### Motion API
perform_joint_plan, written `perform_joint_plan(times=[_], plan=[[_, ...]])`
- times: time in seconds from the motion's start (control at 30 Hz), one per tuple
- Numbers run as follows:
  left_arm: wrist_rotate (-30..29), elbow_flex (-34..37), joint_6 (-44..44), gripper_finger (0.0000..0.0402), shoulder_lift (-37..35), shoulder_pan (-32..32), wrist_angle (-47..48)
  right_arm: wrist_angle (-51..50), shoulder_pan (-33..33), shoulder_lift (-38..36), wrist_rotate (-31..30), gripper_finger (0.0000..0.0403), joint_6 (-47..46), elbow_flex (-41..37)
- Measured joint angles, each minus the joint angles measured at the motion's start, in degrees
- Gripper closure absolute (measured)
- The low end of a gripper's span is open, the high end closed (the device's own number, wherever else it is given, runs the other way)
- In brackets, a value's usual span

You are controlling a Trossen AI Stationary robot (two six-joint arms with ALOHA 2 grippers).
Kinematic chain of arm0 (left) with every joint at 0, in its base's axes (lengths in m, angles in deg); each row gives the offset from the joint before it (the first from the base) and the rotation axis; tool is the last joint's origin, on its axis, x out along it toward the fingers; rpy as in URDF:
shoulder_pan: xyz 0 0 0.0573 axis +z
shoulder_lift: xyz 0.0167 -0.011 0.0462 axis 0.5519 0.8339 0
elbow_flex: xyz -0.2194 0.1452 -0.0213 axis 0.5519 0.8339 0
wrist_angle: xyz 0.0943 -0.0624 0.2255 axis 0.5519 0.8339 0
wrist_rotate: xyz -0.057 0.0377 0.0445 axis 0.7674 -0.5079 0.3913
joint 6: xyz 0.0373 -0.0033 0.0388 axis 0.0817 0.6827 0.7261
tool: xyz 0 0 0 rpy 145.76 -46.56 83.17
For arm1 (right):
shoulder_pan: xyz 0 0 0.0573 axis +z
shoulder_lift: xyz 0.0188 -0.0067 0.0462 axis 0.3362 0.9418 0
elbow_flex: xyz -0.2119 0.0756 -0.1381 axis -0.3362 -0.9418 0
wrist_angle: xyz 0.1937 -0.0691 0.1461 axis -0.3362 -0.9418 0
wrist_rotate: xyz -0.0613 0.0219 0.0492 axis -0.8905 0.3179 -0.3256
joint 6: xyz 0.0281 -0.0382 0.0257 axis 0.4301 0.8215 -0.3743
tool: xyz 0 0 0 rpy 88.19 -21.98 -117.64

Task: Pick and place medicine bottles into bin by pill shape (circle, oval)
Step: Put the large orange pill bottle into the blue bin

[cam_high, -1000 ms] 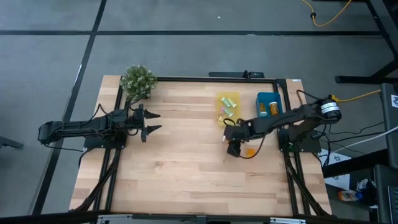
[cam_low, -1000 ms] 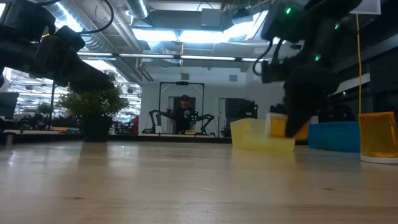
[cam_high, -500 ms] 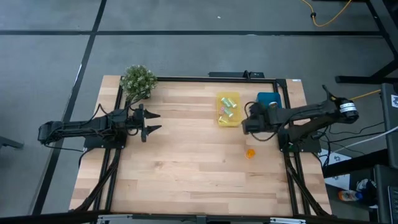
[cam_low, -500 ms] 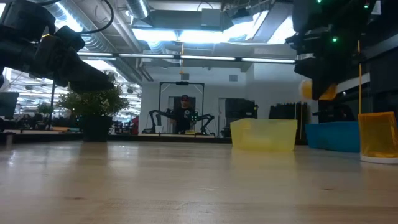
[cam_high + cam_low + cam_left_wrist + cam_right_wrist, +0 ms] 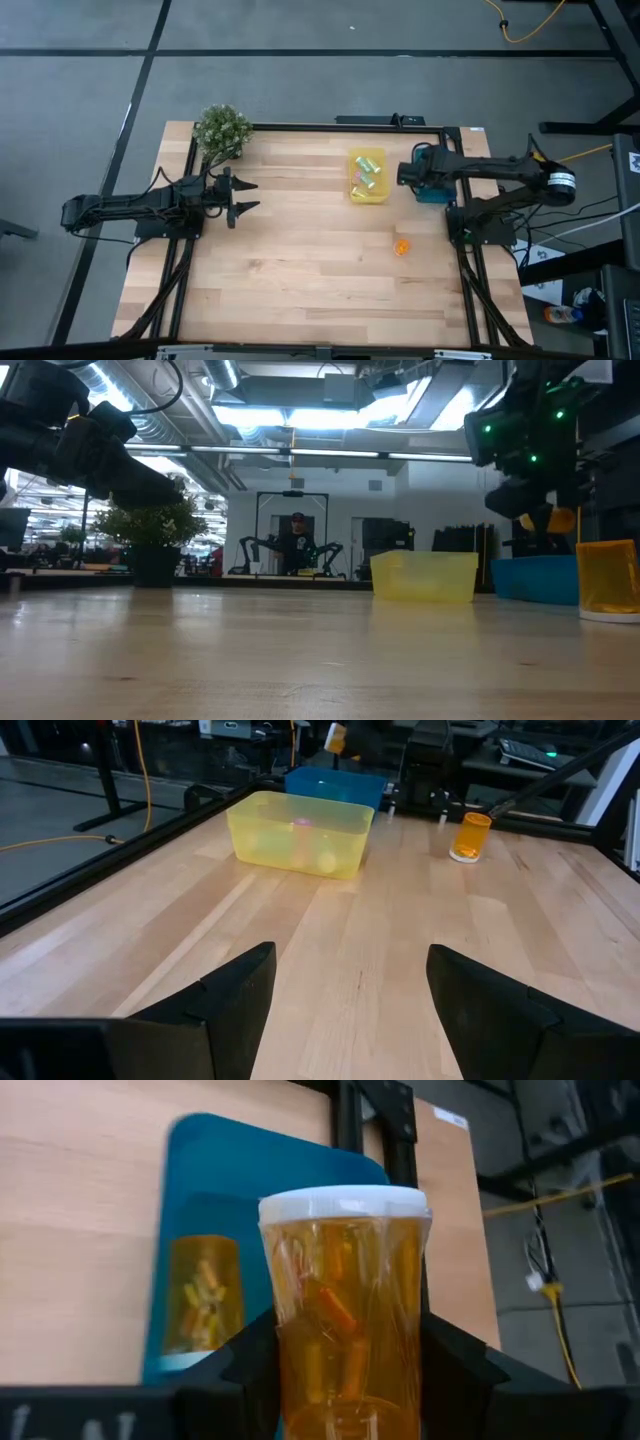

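My right gripper [image 5: 408,178] is shut on an orange medicine bottle with a white cap [image 5: 343,1295], above the blue bin [image 5: 434,160]; the bottle also shows in the low view [image 5: 552,520]. Another orange bottle [image 5: 201,1306] lies in the blue bin. A third orange bottle [image 5: 402,246] stands upside down on its white cap on the table, also in the left wrist view [image 5: 471,836]. The yellow bin [image 5: 366,176] holds several pale bottles. My left gripper [image 5: 250,196] is open and empty over the table's left part. My right gripper pinches the orange bottle's lower body [image 5: 340,1370] between its two fingers [image 5: 452,1372], one on each side. The bottle lies along the fingers, its white cap [image 5: 343,1202] beyond their tips. It is lifted clear, above the blue bin.
A small potted plant [image 5: 222,130] stands at the table's far left corner. The two bins stand side by side near the far edge at the right. Bare wood lies between the two arms and along the near edge.
My right gripper has risen from the table beside the standing orange bottle and gone toward the far edge and right, carrying its orange bottle lifted clear, until it is over the blue bin. The standing bottle has stayed in place.
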State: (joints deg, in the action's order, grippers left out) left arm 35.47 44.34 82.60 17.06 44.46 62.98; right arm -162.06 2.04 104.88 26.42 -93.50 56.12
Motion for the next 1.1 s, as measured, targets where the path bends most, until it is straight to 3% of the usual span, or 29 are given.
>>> perform_joint_plan(times=[0.27, 0.87, 1.1], plan=[[0.0, 0.0, 0.0, 0.0147, 0.0, 0.0, 0.0, 3.3, -6.1, 0.0, 2.5, 0.0191, 5.5, -0.6], [0.0, 0.0, 0.0, 0.0147, 0.0, 0.0, 0.0, 5.7, -6.3, 0.0, 4.8, 0.0179, 7.2, -0.6], [0.0, 0.0, 0.0, 0.0147, 0.0, 0.0, 0.0, 5.6, -4.6, 0.0, 12.9, 0.0179, 7.3, -0.5]])
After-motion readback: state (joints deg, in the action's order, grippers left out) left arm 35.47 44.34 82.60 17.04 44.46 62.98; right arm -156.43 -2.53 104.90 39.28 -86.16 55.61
